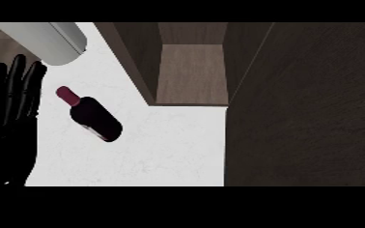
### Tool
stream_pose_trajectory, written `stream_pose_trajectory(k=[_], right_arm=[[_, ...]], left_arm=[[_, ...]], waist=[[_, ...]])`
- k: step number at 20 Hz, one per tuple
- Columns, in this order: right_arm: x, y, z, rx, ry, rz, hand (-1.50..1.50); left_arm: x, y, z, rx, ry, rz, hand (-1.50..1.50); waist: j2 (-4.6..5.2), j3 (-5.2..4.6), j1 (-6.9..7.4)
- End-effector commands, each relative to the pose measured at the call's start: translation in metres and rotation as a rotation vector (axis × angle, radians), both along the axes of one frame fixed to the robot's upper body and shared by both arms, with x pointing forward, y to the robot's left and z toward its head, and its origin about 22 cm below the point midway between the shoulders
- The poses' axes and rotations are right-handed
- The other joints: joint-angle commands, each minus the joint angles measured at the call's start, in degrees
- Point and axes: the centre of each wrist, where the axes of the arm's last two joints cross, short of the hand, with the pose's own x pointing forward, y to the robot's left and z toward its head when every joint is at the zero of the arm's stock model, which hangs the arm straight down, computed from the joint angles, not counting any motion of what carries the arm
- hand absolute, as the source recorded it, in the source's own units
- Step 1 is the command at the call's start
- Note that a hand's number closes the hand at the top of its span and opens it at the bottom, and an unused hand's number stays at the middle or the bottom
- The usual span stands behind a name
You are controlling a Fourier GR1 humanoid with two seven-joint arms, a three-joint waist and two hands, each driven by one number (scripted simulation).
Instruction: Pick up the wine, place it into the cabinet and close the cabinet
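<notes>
Wine bottle (92,117) lies on its side at the frame's centre-left on the white table (171,154), neck toward upper left, untouched. Left hand (18,101) at the left edge, fingers straight, simply resting. Cabinet (191,72) stands open upper centre, ready to receive it. Right hand out of sight.

Wine bottle (91,113) beside open cabinet (191,75)

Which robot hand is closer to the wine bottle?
The left hand. It rests open at the view's left edge, fingers up, just beside the bottle without touching it. The right hand does not show at all, so only the left can be placed.
</notes>
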Motion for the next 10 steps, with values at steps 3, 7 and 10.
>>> stream_pose_trajectory(k=[3, 7, 10], right_arm=[[-0.017, 0.002, -0.01, -0.01, 0.031, 0.018, -1.5], [-0.024, 0.027, -0.01, 0.024, 0.126, 0.276, -1.5], [-0.04, 0.021, 0.008, 0.024, 0.13, 0.309, -1.5]], left_arm=[[0.031, 0.031, 0.006, -0.024, 0.043, -0.059, -1.5], [0.033, -0.007, -0.015, -0.296, 0.231, -0.281, -1.5], [0.032, 0.002, -0.004, -0.343, 0.292, -0.314, -1.5]], waist=[[-0.66, -0.71, -1.15], [-0.39, -0.76, -1.63], [-0.87, -0.7, -1.42]])
